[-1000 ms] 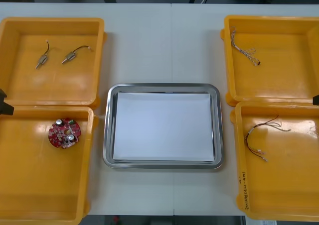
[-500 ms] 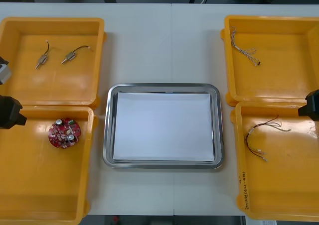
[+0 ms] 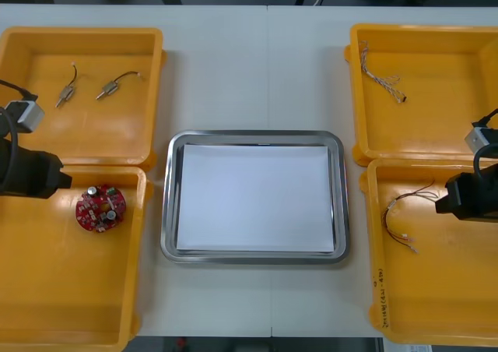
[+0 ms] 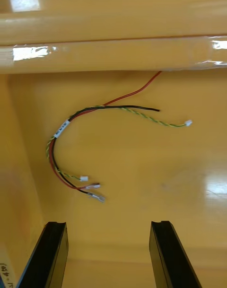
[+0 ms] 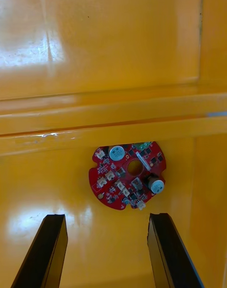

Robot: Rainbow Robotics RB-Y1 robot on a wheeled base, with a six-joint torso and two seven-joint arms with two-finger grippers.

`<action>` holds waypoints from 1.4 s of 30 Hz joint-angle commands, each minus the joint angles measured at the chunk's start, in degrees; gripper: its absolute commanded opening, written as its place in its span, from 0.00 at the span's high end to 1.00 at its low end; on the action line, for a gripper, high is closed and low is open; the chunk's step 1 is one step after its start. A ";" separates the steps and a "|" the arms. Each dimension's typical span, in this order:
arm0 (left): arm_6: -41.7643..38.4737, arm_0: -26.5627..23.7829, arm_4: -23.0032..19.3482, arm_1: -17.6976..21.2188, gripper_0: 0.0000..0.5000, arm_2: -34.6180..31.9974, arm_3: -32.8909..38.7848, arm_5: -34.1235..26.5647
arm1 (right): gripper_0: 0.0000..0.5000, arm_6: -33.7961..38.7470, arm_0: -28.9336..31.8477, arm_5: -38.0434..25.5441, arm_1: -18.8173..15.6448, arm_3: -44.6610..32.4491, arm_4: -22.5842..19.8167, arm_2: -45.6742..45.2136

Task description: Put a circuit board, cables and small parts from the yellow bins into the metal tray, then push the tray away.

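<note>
At 9 o'clock from the metal tray (image 3: pixel 253 136) (white inside): left gripper (image 5: pixel 106 217) over the near left yellow bin (image 3: pixel 62 290), fingers (image 5: pixel 52 250) spread wide apart. Lies flat on that bin's floor, just ahead of the fingertips: the round red circuit board (image 5: pixel 127 176). At 3 o'clock: right gripper (image 4: pixel 108 223), likewise parted, over the near right yellow bin (image 3: pixel 451 290). Curls just ahead of it, apart from both fingers: the red, yellow and black cable (image 4: pixel 62 126).
</note>
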State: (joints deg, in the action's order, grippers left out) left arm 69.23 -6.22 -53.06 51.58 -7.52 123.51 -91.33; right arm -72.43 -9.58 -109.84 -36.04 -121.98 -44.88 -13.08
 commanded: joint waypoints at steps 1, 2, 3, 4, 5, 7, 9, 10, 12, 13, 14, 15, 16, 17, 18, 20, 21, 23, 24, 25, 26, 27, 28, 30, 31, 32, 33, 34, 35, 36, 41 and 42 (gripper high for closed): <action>8.02 3.67 0.59 2.82 0.00 1.71 1.74 4.67 | 0.00 0.01 0.88 -0.16 1.86 -1.86 0.23 2.09; 8.29 4.02 0.59 2.82 0.00 1.80 1.83 5.46 | 0.00 0.10 0.97 -0.16 1.86 -1.86 0.58 2.71; 8.37 4.29 0.59 2.82 0.00 1.89 1.83 5.82 | 0.00 0.19 1.15 0.07 1.86 -1.86 0.67 2.97; 8.55 4.73 0.68 2.82 0.00 1.89 2.00 6.69 | 0.00 0.36 1.50 0.68 1.86 -1.86 1.02 3.50; 8.81 5.34 0.77 2.82 0.00 2.15 2.18 7.66 | 0.00 0.54 1.76 1.47 1.86 -1.86 1.20 3.85; 8.99 6.22 1.56 2.73 0.00 2.68 2.53 9.42 | 0.00 0.63 2.46 2.53 1.86 -1.86 1.55 4.29; 9.34 7.36 2.53 2.73 0.00 3.82 2.62 12.14 | 0.00 0.71 3.52 4.29 1.94 -1.86 1.90 5.08; 9.34 7.54 2.79 2.73 0.00 4.09 2.62 12.76 | 0.00 0.71 3.78 4.72 1.86 -1.86 2.07 5.26; 9.52 7.89 4.20 2.73 0.00 5.67 2.71 14.43 | 0.00 0.71 5.19 7.01 1.86 -1.86 2.69 5.96; 9.60 7.89 4.64 2.82 0.00 6.02 2.71 14.78 | 0.00 0.63 5.54 7.62 1.86 -1.86 2.87 6.05; 9.60 7.98 5.43 2.82 0.00 6.81 2.71 15.31 | 0.00 0.45 6.16 8.77 1.68 -1.86 3.13 6.22; 9.43 8.07 6.31 2.73 0.00 7.60 2.79 15.75 | 0.00 0.45 6.77 9.82 1.68 -1.86 3.39 6.40; 9.34 8.07 6.83 2.73 0.00 7.95 2.79 16.10 | 0.00 0.36 7.12 10.35 1.68 -1.86 3.57 6.40; 9.16 8.07 7.80 2.73 0.00 8.92 2.79 16.54 | 0.00 0.36 7.65 11.14 1.59 -1.86 3.83 6.66; 8.99 8.07 8.85 2.73 0.00 9.80 2.97 16.98 | 0.00 0.27 8.00 11.67 1.50 -1.86 4.10 7.10; 8.55 8.07 10.79 2.73 0.00 11.21 3.32 17.33 | 0.00 0.27 8.35 12.20 1.42 -1.86 4.71 7.98; 8.29 8.07 11.93 2.73 0.00 11.91 3.67 17.33 | 0.00 0.36 8.53 12.46 1.15 -1.68 5.15 8.68; 7.67 8.07 13.07 2.73 0.00 12.88 4.29 17.24 | 0.00 0.36 8.70 12.81 0.89 -1.33 5.77 9.74; 7.32 8.15 13.51 2.73 0.00 13.23 4.64 17.33 | 0.00 0.27 8.79 13.34 0.89 -0.98 6.03 10.35; 7.06 8.24 13.78 2.65 0.00 13.49 4.90 17.33 | 0.00 0.27 8.79 13.87 0.80 -0.54 6.20 10.71; 6.88 8.33 13.95 2.65 0.00 13.58 5.17 17.33 | 0.00 0.27 8.79 14.22 0.89 -0.28 6.38 10.79; 6.53 8.51 14.74 2.47 0.00 14.02 5.61 17.33 | 0.00 0.10 8.79 14.92 0.80 0.34 6.47 11.14; 6.35 8.59 15.45 2.47 0.00 14.37 5.96 17.33 | 0.00 0.10 8.79 15.80 0.89 0.87 6.64 11.50; 5.82 8.68 16.15 2.29 0.00 15.16 6.40 17.33 | 0.00 -0.08 8.88 17.12 0.71 1.74 7.00 12.02; 5.47 8.68 16.50 2.12 0.00 15.43 6.57 17.42 | 0.00 -0.16 8.88 17.91 0.80 2.36 7.17 12.38; 5.30 8.68 16.68 2.03 0.00 15.69 6.57 17.50 | 0.00 -0.16 8.88 18.17 0.71 2.62 7.26 12.55; 5.03 8.68 16.94 2.03 0.00 15.95 6.57 17.86 | 0.00 -0.25 8.97 18.52 0.80 2.89 7.44 12.73; 4.77 8.68 17.47 2.03 0.00 16.48 6.57 18.12 | 0.00 -0.43 9.06 18.79 0.71 3.06 7.70 12.81; 4.68 8.68 18.00 2.03 0.00 16.74 6.48 18.38 | 0.00 -0.43 9.14 18.70 0.63 3.06 7.79 12.90; 4.33 8.68 18.70 1.94 0.00 17.27 6.57 18.65 | 0.00 -0.52 9.41 18.70 0.54 3.06 7.96 12.90; 3.01 8.68 20.72 1.85 0.00 19.12 6.31 20.67 | 0.00 -1.13 11.08 19.67 0.27 3.06 9.19 13.08; 2.66 8.68 20.72 1.85 0.00 19.38 6.31 21.20 | 0.00 -1.22 11.43 20.02 0.27 3.06 9.63 13.25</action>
State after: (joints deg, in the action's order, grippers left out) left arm 74.37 1.07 -33.10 51.94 10.59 127.96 -71.77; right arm -72.45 -0.55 -90.85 -34.68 -118.29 -36.36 -0.81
